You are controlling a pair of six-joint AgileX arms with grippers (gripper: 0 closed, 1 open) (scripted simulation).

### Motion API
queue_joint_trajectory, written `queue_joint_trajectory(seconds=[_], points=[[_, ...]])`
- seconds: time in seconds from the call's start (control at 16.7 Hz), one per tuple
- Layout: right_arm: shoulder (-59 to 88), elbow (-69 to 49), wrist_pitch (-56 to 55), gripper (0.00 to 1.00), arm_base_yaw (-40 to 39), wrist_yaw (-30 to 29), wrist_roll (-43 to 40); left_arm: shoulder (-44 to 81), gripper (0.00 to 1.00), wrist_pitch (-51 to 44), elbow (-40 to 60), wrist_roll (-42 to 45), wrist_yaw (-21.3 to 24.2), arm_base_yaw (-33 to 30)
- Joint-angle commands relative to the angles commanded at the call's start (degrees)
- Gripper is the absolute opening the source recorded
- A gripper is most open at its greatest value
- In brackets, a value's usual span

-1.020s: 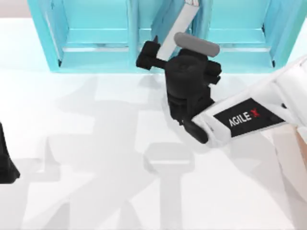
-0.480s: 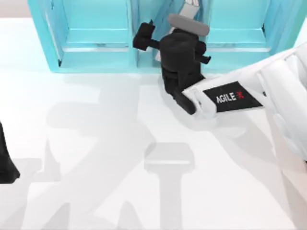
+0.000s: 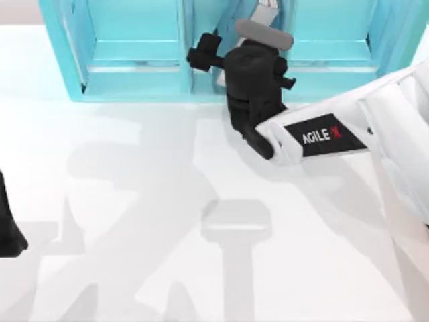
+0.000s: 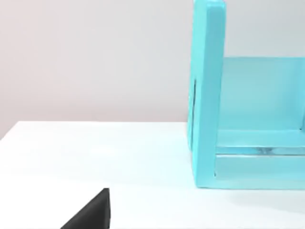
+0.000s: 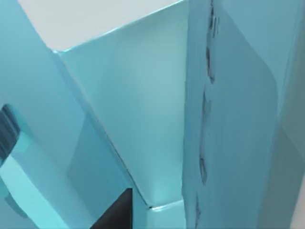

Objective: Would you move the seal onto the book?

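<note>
White tabletop (image 3: 134,201) from above: the right gripper (image 3: 224,64) reaches into the teal shelf unit (image 3: 134,60) beside the leaning book (image 3: 265,10); its grip I cannot tell, and the left gripper (image 3: 8,231) sits parked at the left edge. Both wrist views give shelf walls (image 5: 143,105). The seal's place is unclear, so locating it likely comes next.

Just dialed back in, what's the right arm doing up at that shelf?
The right gripper is at the far edge of the table, pushed up against the middle of the teal shelf unit, where a teal book with white page edges leans inside. Its wrist camera looks straight into the teal compartment walls. The left gripper sits parked at the table's left edge. No seal is in sight.
</note>
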State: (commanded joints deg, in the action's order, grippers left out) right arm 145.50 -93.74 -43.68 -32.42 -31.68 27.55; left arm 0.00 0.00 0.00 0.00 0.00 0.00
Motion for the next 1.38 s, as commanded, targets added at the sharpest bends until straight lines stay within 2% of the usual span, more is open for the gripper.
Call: queue_joint_trajectory(seconds=[0.54, 1.14, 1.38], points=[[0.00, 0.00, 0.00, 0.02, 0.00, 0.00, 0.00, 0.00, 1.00, 0.00, 0.00, 0.00, 0.00, 0.00], [-0.02, 0.17, 0.13, 0.00, -0.41, -0.12, 0.15, 0.00, 1.00, 0.00, 0.00, 0.00, 0.00, 0.00], [-6.25, 5.57, 5.30, 0.00, -3.44, -3.58, 1.32, 0.00, 1.00, 0.00, 0.00, 0.00, 0.00, 0.00]])
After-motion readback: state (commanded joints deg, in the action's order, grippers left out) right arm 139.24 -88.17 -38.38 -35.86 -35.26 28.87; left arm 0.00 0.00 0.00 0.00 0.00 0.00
